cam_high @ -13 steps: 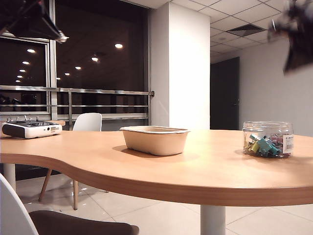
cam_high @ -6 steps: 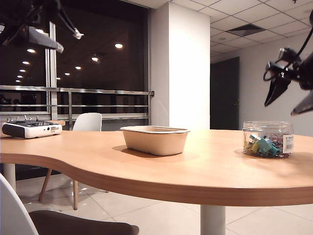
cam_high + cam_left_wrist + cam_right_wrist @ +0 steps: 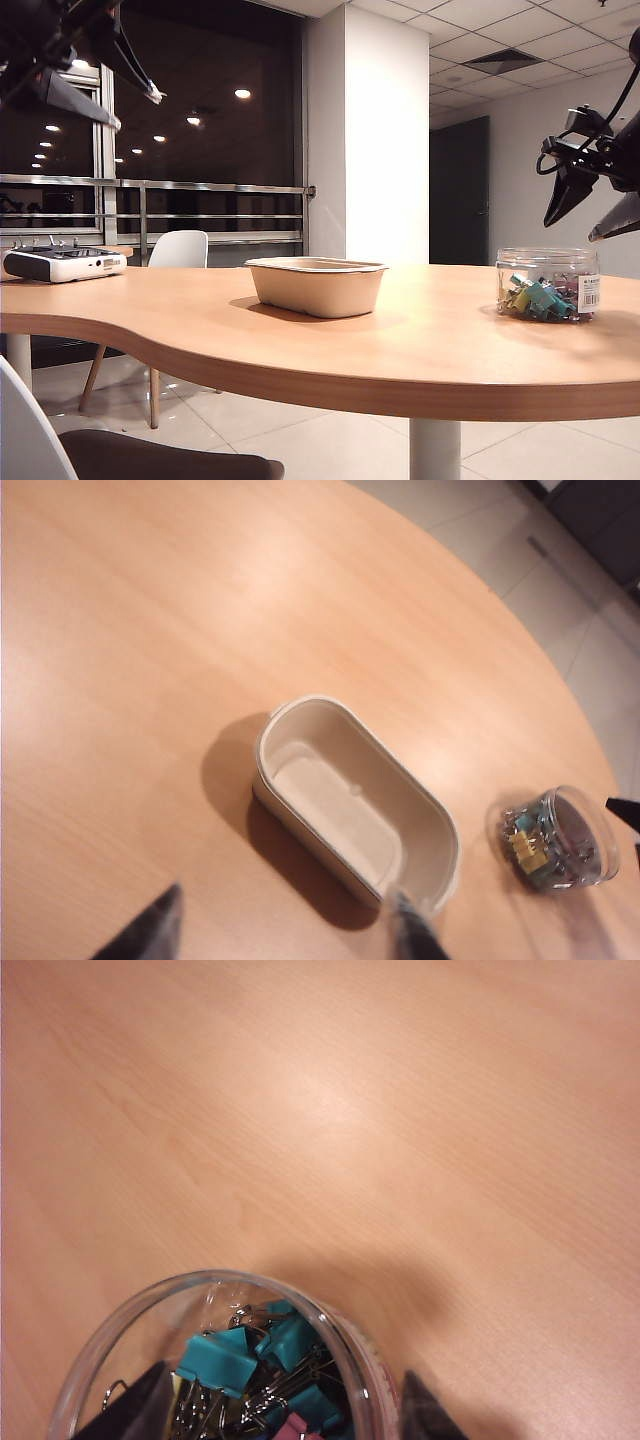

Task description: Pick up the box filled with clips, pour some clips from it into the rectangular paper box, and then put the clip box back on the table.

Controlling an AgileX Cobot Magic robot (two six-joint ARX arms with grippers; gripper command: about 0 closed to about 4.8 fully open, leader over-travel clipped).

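Observation:
The clear round box filled with clips (image 3: pixel 548 285) stands on the table (image 3: pixel 400 350) at the right, with teal, yellow and pink clips (image 3: pixel 225 1355) inside. My right gripper (image 3: pixel 573 230) hangs open just above it without touching. In the right wrist view that gripper (image 3: pixel 288 1375) has one finger over the box's (image 3: pixel 330 1315) open mouth and the other outside the rim. The beige rectangular paper box (image 3: pixel 316 285) sits mid-table and is empty (image 3: pixel 355 800). My left gripper (image 3: pixel 135 108) is open, high at the upper left; the left wrist view looks down past its gripper (image 3: pixel 285 900) on the tray and the clip box (image 3: pixel 555 840).
A white-grey controller (image 3: pixel 62 263) lies at the table's far left edge. A white chair (image 3: pixel 180 248) stands behind the table, and another chair's back (image 3: pixel 30 430) is in the near left corner. The table's curved edge runs along the front.
My right gripper dropped from the upper right corner to just above the clip box, and its jaws opened. The left gripper's jaws also opened while it stayed high at the left.

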